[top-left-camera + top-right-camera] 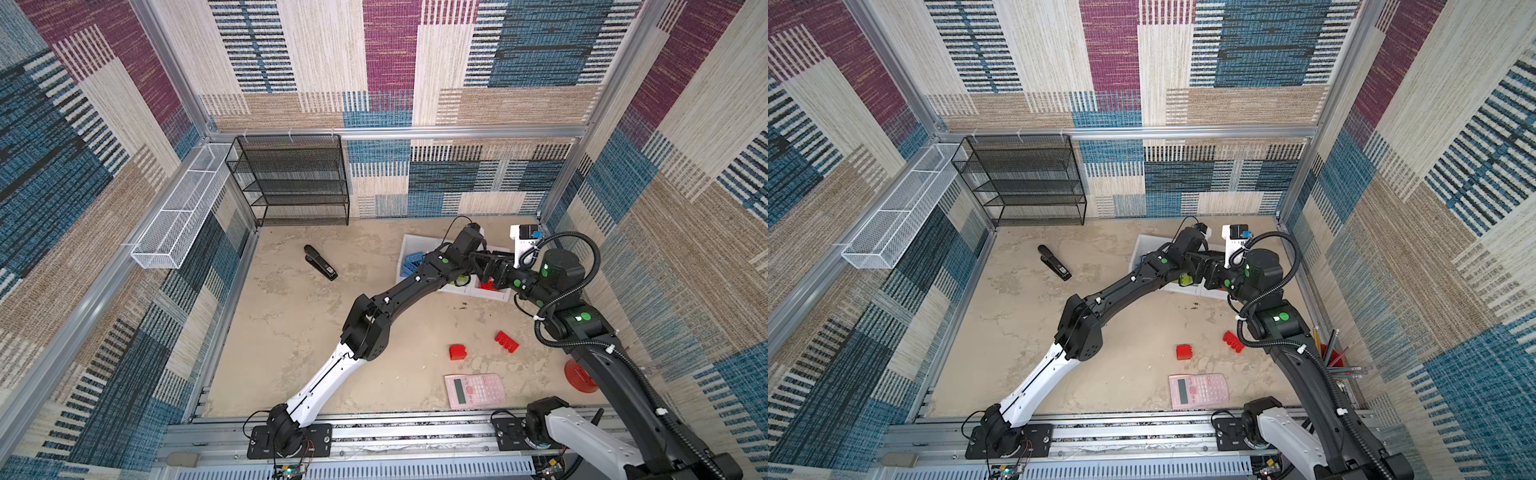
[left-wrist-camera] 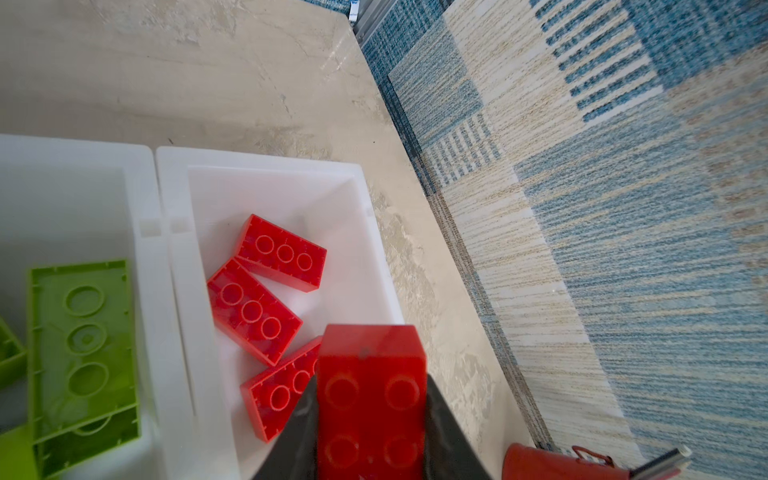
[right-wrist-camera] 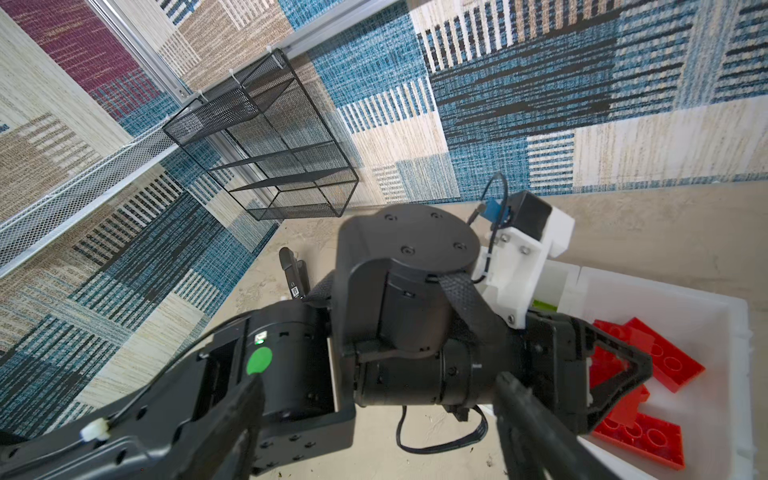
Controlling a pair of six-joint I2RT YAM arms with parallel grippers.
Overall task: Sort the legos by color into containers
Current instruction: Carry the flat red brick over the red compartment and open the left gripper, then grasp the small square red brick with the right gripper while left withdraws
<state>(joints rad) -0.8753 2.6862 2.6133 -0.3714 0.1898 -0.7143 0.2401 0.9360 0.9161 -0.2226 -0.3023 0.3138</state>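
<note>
My left gripper [image 2: 372,419] is shut on a red lego [image 2: 372,395] and holds it above the near edge of the white container [image 2: 266,160] that has three red legos [image 2: 253,309] lying in it. The container beside it [image 2: 141,199] holds lime green legos [image 2: 85,353]. In a top view a third container [image 1: 409,243] holds blue legos [image 1: 413,262]. Two red legos [image 1: 457,351] [image 1: 507,341] lie loose on the table. My right gripper [image 3: 378,428] hangs open and holds nothing, close beside the left arm's wrist [image 3: 399,291] by the containers.
A pink calculator [image 1: 475,390] lies near the front edge. A black stapler [image 1: 320,262] lies left of the containers. The black mesh rack [image 1: 291,183] and white wire basket [image 1: 178,220] stand at the back left. A red pencil cup [image 1: 1333,357] is by the right wall.
</note>
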